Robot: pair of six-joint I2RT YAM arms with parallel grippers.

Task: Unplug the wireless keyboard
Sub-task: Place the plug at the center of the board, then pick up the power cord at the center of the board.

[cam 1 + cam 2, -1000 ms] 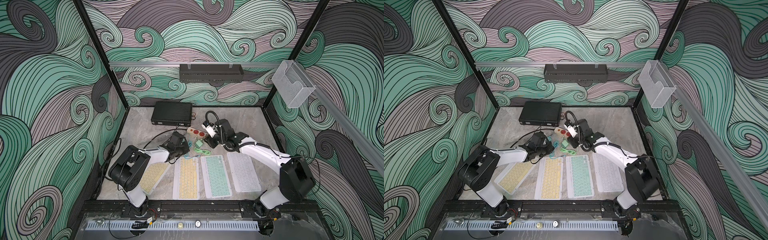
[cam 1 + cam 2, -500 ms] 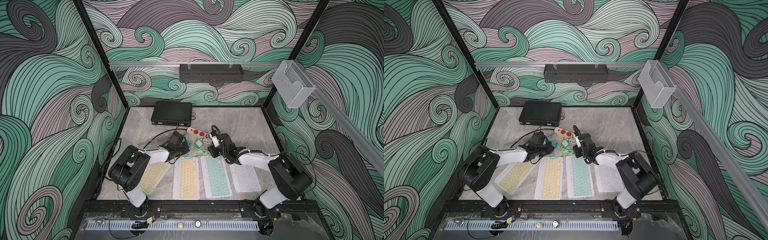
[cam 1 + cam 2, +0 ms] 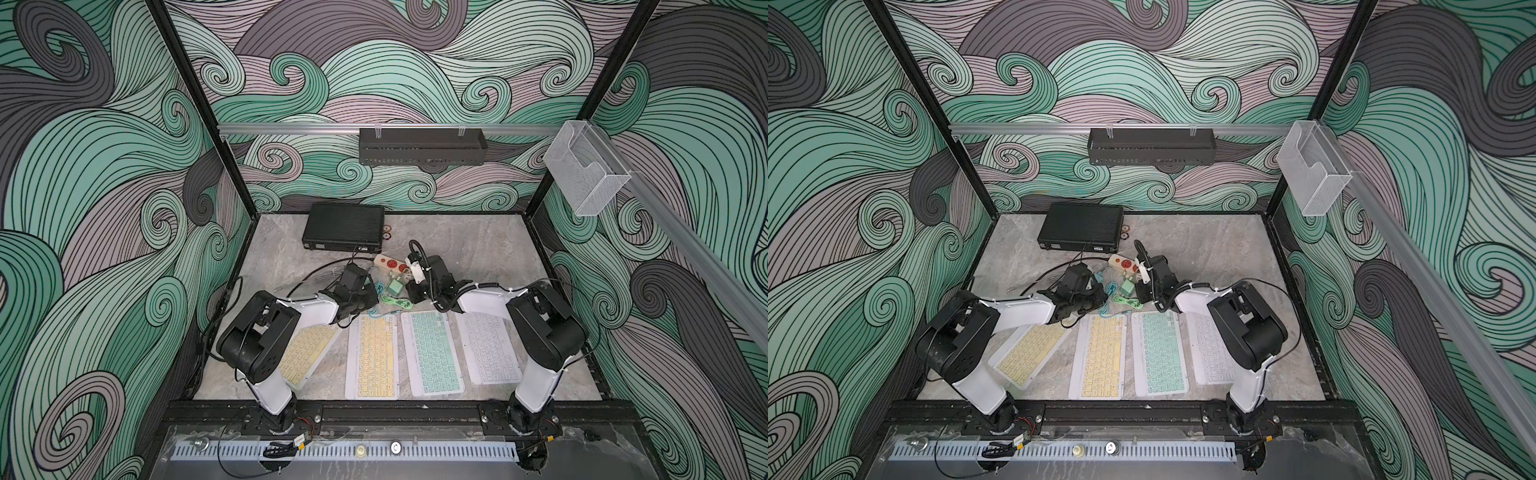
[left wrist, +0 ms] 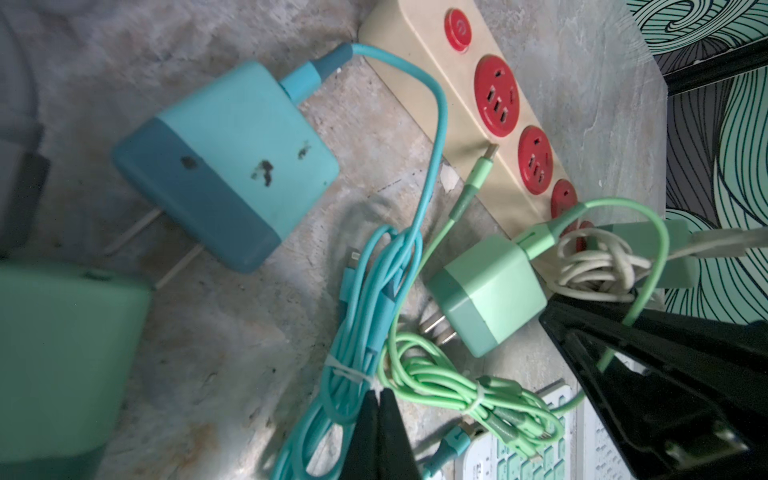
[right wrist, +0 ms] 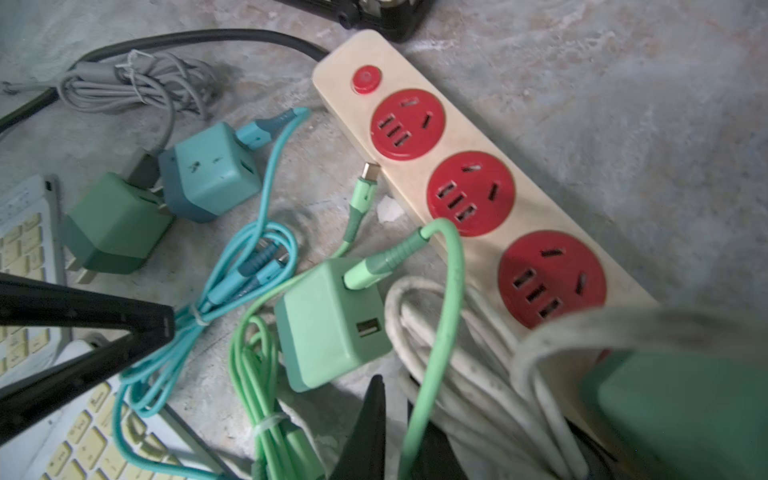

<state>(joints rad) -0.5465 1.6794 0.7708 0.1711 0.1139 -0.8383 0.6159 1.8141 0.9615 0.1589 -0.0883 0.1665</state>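
Where four keyboards lie side by side along the near edge of the surface (image 3: 478,249), the mint keyboard (image 3: 434,353) sits between a yellow keyboard (image 3: 374,357) and a white keyboard (image 3: 490,349). A teal cable (image 4: 365,324) and a green cable (image 5: 448,307) are coiled just beyond their far ends; which port either enters I cannot tell. The right gripper (image 5: 399,415) hangs low just past the mint keyboard's far end, with its forearm nearly level over the white keyboard and its elbow folded back. Its jaws are still slightly open around the green cable, which runs between them. The left gripper (image 4: 377,399) faces it from the other side, its forearm flat above a tilted yellow keyboard (image 3: 305,353). Its jaws are pressed together, tips at the teal cable's white tie. Behind both lies a beige power strip (image 5: 469,191).
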